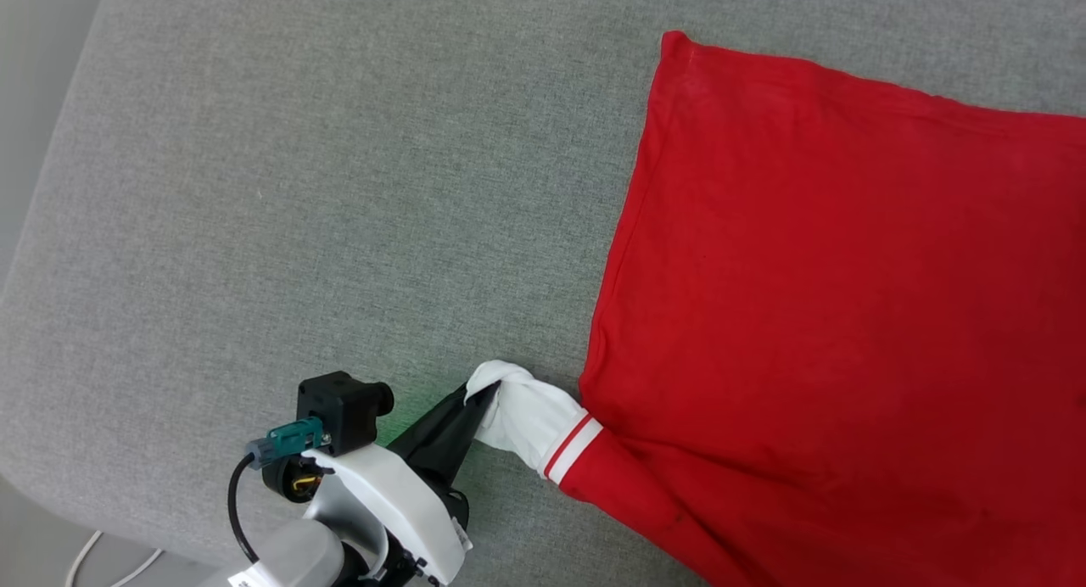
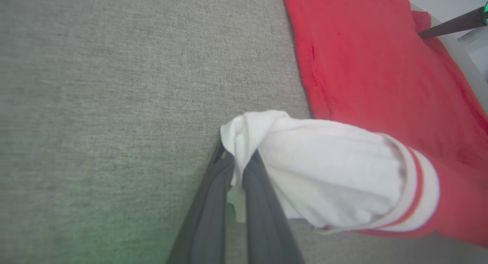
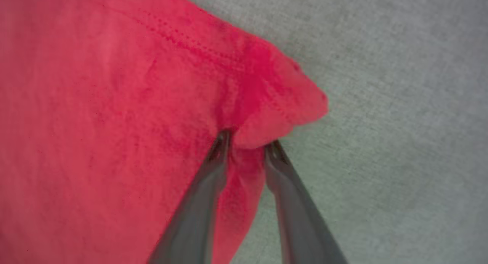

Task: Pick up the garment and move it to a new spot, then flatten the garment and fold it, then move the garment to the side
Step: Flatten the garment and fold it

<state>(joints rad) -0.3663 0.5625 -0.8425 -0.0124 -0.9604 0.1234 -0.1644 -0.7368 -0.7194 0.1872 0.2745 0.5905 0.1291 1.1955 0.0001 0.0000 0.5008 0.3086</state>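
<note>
The red garment [image 1: 831, 315] lies spread, plain side up, over the right half of the grey cloth surface [image 1: 297, 231]. Its white sleeve [image 1: 530, 417] with red-striped trim sticks out to the left near the front edge. My left gripper [image 1: 488, 396] is shut on the tip of that sleeve [image 2: 335, 172], the white cloth pinched between its dark fingers [image 2: 263, 203]. My right gripper [image 3: 248, 142] stands at a bunched corner of the garment [image 3: 114, 103], its jaws apart with a fold of red cloth between them. A dark finger [image 2: 450, 25] of the right arm shows at the garment's far corner.
The grey surface's rounded edge runs down the left side and along the lower left [image 1: 51, 451], with floor and a white cable [image 1: 93, 561] beyond it. Bare grey cloth stretches left of the garment.
</note>
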